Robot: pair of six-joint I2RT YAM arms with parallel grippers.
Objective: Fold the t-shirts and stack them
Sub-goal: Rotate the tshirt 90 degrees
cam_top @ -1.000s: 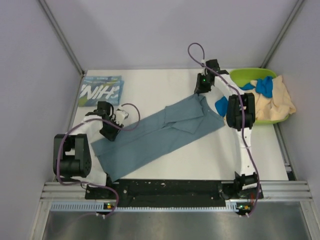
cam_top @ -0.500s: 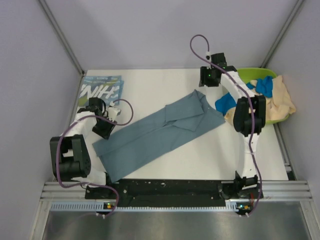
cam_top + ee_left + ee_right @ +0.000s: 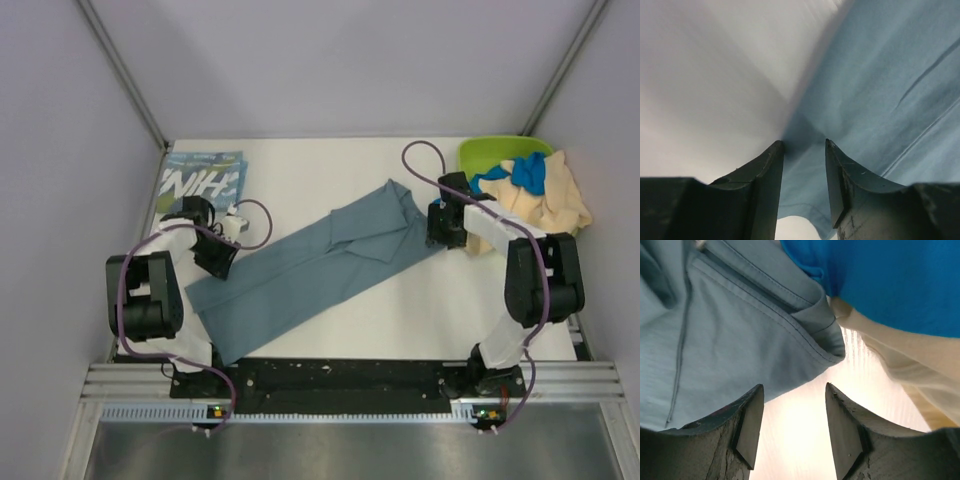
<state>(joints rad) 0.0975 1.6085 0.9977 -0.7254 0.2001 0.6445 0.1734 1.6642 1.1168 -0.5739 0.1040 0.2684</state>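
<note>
The slate-blue t-shirt (image 3: pixel 320 265) lies as a long diagonal band on the white table. My left gripper (image 3: pixel 218 262) is low at its left edge. In the left wrist view my left gripper (image 3: pixel 802 142) is open, with the edge of the slate-blue shirt (image 3: pixel 880 75) between its fingers. My right gripper (image 3: pixel 440 228) is at the shirt's right corner. In the right wrist view my right gripper (image 3: pixel 794 386) is open over bare table, just short of the slate-blue hem (image 3: pixel 730 330). The teal lettered shirt (image 3: pixel 200 182) lies folded at the far left.
The lime-green tub (image 3: pixel 495 150) stands at the far right, with the bright blue shirt (image 3: pixel 527 172) and the cream-beige shirt (image 3: pixel 560 205) spilling over it. Both also show close in the right wrist view: blue (image 3: pixel 890 275), cream (image 3: pixel 910 365). Grey walls close in on three sides.
My right arm has swung from the far edge beside the tub down to the shirt's right corner. My left gripper is still at the shirt's left edge. The shirt lies as before.
</note>
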